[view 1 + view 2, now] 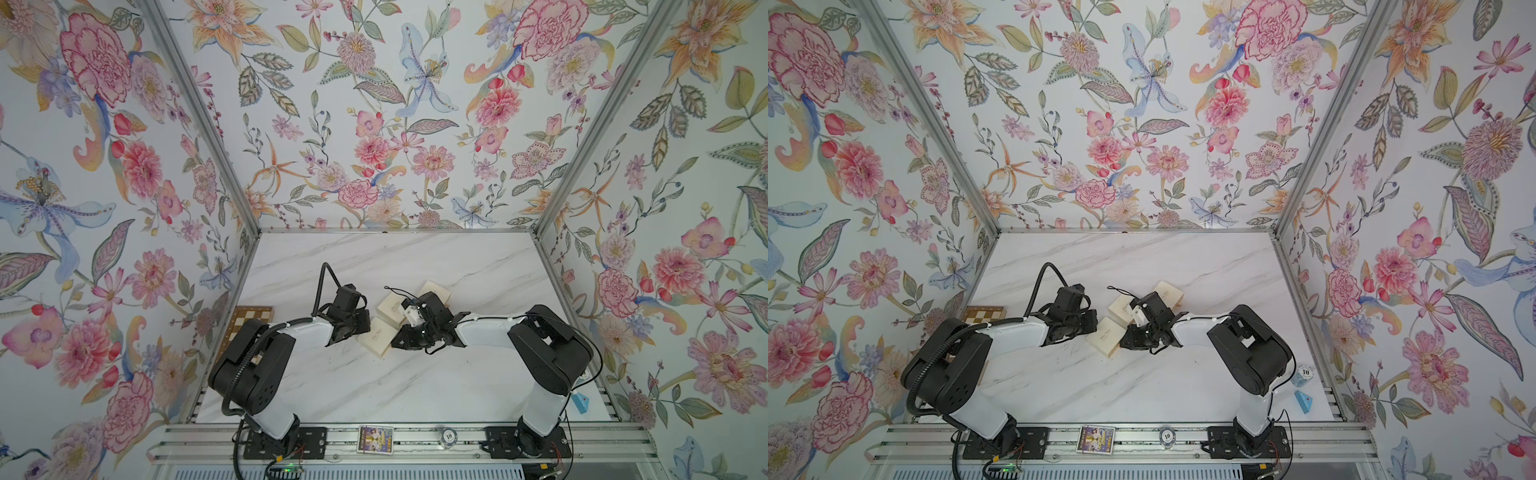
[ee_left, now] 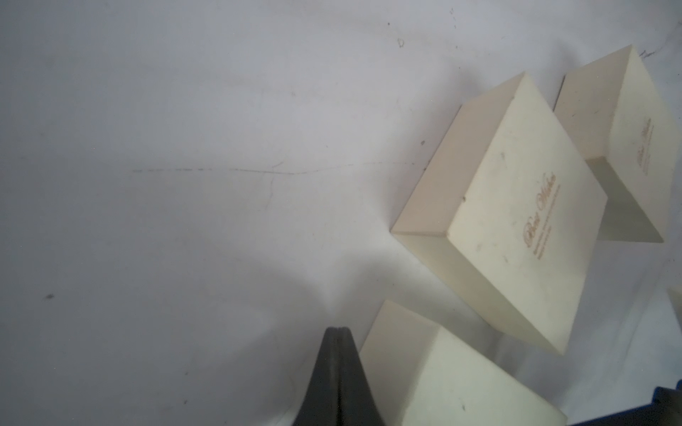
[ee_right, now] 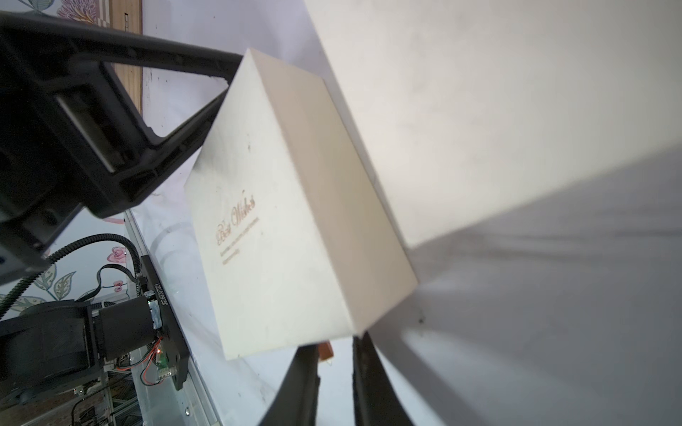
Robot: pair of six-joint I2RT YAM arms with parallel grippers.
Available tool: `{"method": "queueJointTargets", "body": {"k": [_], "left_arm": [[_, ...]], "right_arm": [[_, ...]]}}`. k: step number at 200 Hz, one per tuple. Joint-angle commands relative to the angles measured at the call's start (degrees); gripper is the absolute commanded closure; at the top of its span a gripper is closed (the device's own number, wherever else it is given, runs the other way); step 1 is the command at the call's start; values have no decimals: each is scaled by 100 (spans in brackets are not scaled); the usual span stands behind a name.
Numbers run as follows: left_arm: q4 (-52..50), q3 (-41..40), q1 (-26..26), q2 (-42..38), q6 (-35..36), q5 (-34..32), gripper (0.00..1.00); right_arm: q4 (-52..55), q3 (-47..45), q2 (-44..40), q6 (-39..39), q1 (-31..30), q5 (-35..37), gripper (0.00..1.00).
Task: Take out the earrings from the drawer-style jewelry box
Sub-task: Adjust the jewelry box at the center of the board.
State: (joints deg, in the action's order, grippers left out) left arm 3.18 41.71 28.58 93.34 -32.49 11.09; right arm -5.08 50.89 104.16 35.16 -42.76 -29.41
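Observation:
Three cream drawer-style jewelry boxes lie mid-table: the nearest box (image 1: 376,338) (image 1: 1106,338), a second (image 1: 390,309) and a third (image 1: 436,293). The earrings are hidden. My left gripper (image 2: 337,329) is shut and empty, beside the nearest box's (image 2: 454,376) left end; in the right wrist view its fingers (image 3: 206,62) touch that box (image 3: 295,203). My right gripper (image 3: 336,343) (image 1: 394,343) sits at the box's opposite end. Its jaws stand a narrow gap apart, with a small orange pull tab (image 3: 325,350) between them, against one finger.
A chessboard (image 1: 249,318) lies at the table's left edge under the left arm. A card pack (image 1: 375,438) and a poker chip (image 1: 449,436) sit on the front rail. Another chip (image 1: 1305,371) and a blue wedge (image 1: 1304,401) lie at the right edge.

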Motion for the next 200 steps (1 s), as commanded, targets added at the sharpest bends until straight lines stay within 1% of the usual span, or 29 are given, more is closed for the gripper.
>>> {"method": "queueJointTargets", "body": {"k": [1, 16, 19, 25, 42, 77, 95, 119, 144, 200], "left_arm": [[-264, -217, 268, -262, -153, 74, 100], [-227, -380, 320, -325, -243, 19, 100], [-221, -403, 321, -499, -245, 12, 100], [-213, -444, 315, -563, -249, -16, 100], [-347, -439, 315, -623, -232, -158, 100], [-691, -211, 317, -907, -121, -657, 100], [-935, 105, 319, -1077, 6, -930, 100], [-991, 369, 321, -1326, 89, -1039, 100], [-494, 190, 318, -1518, 15, -707, 100], [674, -797, 325, -1552, -590, 326, 100]], "right_arm": [[-210, 149, 106, -28, 18, 206, 81], [-280, 141, 139, 16, 34, 242, 81], [-289, 140, 140, 10, 35, 241, 81], [-308, 138, 140, 14, 35, 240, 81], [-351, 78, 90, 9, 55, 254, 81], [-709, -321, -336, 123, 155, 323, 73], [-1076, -585, -588, 297, 312, 150, 70], [-1569, -876, -742, 655, 561, -224, 68], [-2085, -1050, -664, 967, 686, -614, 69], [-2025, -916, -359, 1003, 667, -864, 74]]}}
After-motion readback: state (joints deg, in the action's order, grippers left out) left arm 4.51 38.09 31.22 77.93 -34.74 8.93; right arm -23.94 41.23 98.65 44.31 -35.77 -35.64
